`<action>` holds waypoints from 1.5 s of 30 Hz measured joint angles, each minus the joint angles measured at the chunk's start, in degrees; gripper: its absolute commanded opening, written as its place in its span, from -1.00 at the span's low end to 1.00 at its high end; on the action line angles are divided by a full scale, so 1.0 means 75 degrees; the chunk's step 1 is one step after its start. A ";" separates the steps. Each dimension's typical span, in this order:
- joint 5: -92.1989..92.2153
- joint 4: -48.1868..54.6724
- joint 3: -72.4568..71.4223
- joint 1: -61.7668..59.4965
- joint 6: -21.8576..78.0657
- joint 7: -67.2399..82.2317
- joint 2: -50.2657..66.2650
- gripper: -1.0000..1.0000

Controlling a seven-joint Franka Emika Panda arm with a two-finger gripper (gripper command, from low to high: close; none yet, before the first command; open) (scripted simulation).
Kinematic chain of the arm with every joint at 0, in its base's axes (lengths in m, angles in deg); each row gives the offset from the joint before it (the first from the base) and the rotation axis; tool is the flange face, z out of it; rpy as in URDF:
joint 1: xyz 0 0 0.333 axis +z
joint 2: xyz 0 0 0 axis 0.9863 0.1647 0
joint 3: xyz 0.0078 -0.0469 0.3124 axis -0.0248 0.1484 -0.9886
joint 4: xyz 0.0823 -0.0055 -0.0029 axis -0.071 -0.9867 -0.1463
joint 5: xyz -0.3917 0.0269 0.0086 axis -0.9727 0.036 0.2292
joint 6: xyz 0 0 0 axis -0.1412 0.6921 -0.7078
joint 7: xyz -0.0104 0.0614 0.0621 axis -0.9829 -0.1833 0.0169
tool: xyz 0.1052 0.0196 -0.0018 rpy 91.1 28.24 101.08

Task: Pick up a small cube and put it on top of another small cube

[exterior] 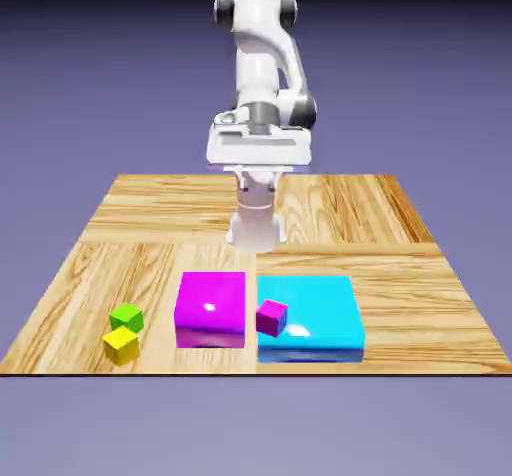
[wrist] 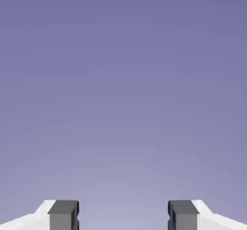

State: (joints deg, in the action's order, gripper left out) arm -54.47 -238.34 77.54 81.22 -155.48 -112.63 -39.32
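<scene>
Blue-violet backdrop all round, w/ a wooden table (exterior: 330,214) of plank-grain squares in the middle. On it: 3 small cubes, 2 flat blocks, 1 white arm (exterior: 262,74).

Small cubes: yellow cube (exterior: 121,345), lime-green cube (exterior: 127,316), small magenta cube (exterior: 271,317). Flat blocks: magenta block (exterior: 211,305) and cyan block (exterior: 312,314), side by side, nearly touching, near the table's front edge.

No containers. Only stacking: small magenta cube sits on top of the cyan block, at its edge nearest the magenta block, turned a bit askew.

Yellow cube: plain, glossy, far smaller than the flat blocks, same size as the green one. Sits on the wood at the exterior view's left, close to the front edge, w/ the lime-green cube just behind it, corners about touching. Both well apart from the arm.

Gripper (wrist: 123,217): hand view shows 2 grey fingertips (wrist: 63,214) spread wide, nothing btwn them, only backdrop ahead.
</scene>
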 measured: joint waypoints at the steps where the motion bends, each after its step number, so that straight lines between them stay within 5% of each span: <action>1: 0.0091 0.0143 0.0109 0.0001 0.0106 0.0332 0.0220 0.00; 36: 0.3291 0.5132 0.3932 0.0034 0.3820 1.1961 0.7925 0.00; 42: 0.4100 0.5539 0.3217 -0.0573 0.3109 1.2682 0.9170 0.00; 43: 0.4139 0.5555 0.3176 -0.0604 0.3068 1.2709 0.9228 -1.00; 45: 0.4139 0.5555 0.3176 -0.0604 0.3072 1.2709 0.9228 -1.00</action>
State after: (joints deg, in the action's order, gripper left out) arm -23.43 -196.68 101.37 76.68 -132.44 -17.32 29.89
